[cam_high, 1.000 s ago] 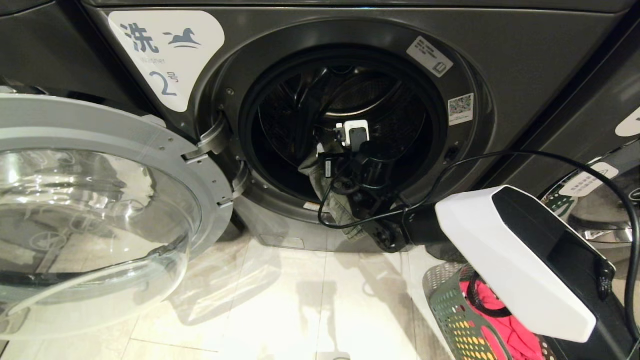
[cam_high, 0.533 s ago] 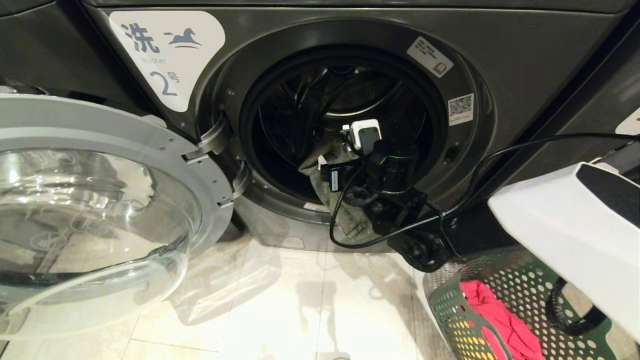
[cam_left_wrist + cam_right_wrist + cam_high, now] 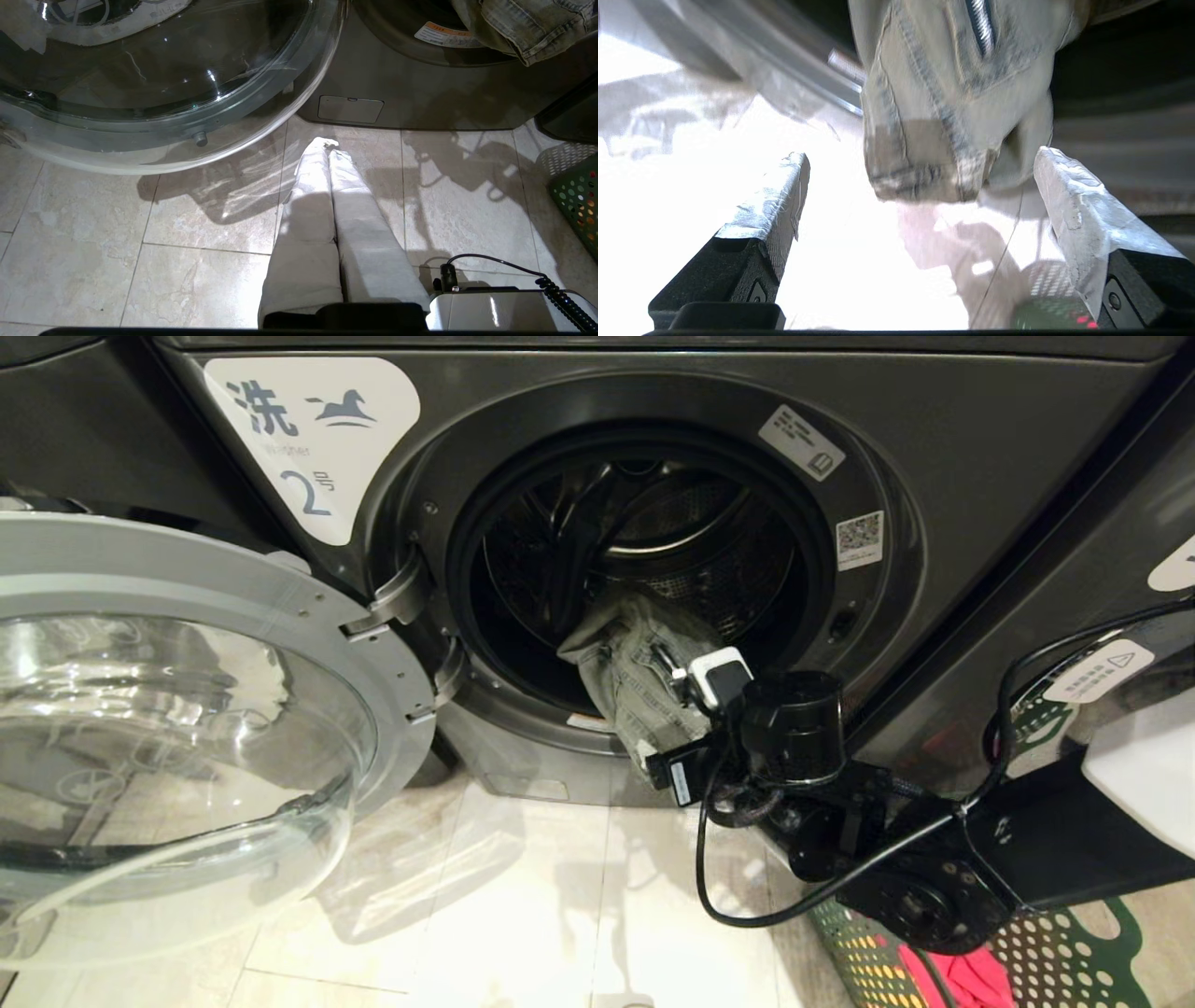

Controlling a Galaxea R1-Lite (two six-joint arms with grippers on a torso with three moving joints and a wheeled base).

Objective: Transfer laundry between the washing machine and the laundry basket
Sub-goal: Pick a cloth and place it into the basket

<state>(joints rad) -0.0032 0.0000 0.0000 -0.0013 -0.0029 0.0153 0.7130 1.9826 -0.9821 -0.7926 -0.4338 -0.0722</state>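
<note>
One round chrome-rimmed glass door (image 3: 177, 728) hangs swung open at the left of the dark grey front-loading washing machine (image 3: 980, 457) labelled 2. The left gripper (image 3: 327, 154) points at the tiled floor (image 3: 523, 905), its white-wrapped fingers pressed together on nothing. In the drum mouth, faded denim jeans (image 3: 635, 672) droop over the lip. The right gripper (image 3: 920, 182) sits just before the hanging cuff, fingers spread wide, holding nothing. At far right stands the dark green perforated plastic laundry basket (image 3: 1083, 943) with pink cloth (image 3: 962, 980) inside.

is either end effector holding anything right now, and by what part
Nothing is held. The right end effector is open just below the jeans hanging out of the washing machine, its fingers clear of the fabric. The left end effector is shut on nothing.
</note>
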